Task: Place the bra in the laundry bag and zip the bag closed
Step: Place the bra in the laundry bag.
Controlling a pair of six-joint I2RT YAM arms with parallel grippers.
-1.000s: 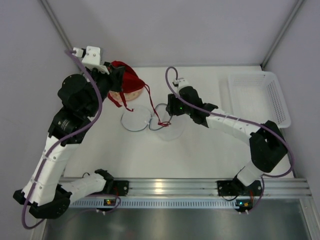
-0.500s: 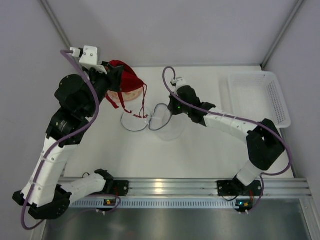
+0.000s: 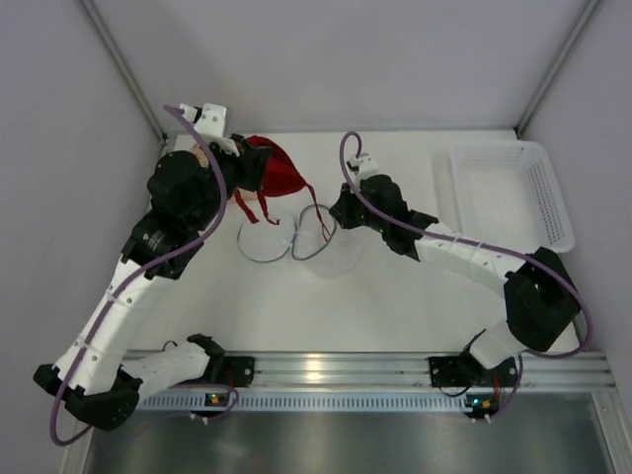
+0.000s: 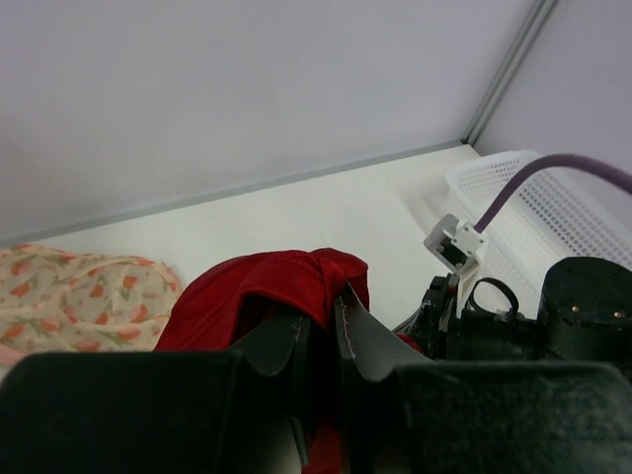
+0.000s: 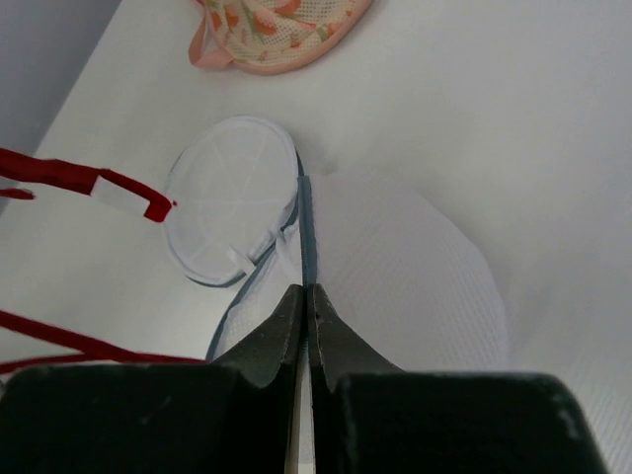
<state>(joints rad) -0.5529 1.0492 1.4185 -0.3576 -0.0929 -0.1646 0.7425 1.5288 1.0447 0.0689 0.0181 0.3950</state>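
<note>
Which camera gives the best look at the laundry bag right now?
Right wrist: the laundry bag fills the frame, its blue rim pinched in the right hand. Top external shows it small, beside that arm. Left wrist doesn't show it.

The lower middle of the table (image 3: 296,306) lies open between the left arm (image 3: 128,296) and right arm (image 3: 464,259). Upper centre is crowded: both arms meet over the laundry bag (image 3: 341,259), where the red bra (image 3: 276,173) trails its straps (image 3: 318,209). A white basket (image 3: 509,193) fills the upper right corner.
</note>
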